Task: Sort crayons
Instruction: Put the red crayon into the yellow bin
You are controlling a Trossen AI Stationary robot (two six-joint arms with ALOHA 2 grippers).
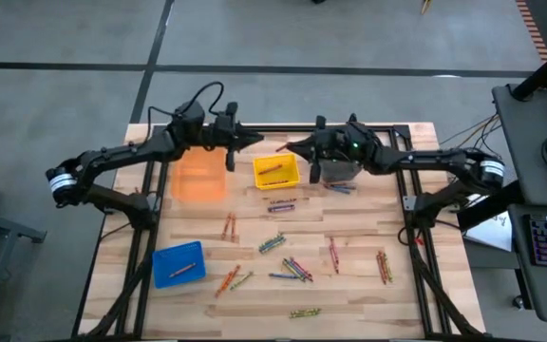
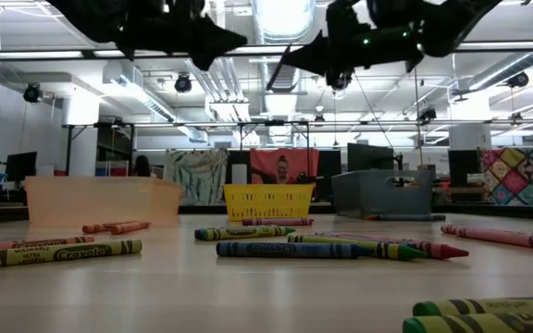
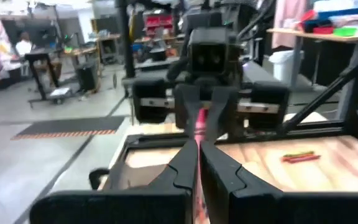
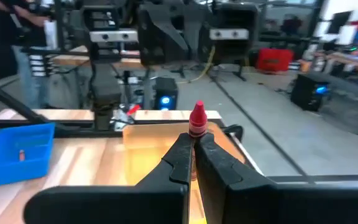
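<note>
both grippers hover above the table's far edge — left gripper (image 3: 197, 146) is empty and right gripper (image 4: 194, 149) pinches a red crayon (image 4: 197, 118).

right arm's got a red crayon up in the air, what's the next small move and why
Probably lower the right gripper toward the yellow bin, then release. Its fingers are shut on the red crayon, well above the table, and that bin sits almost beneath it and already holds a reddish crayon. The left gripper, facing it, is shut and empty.
</note>
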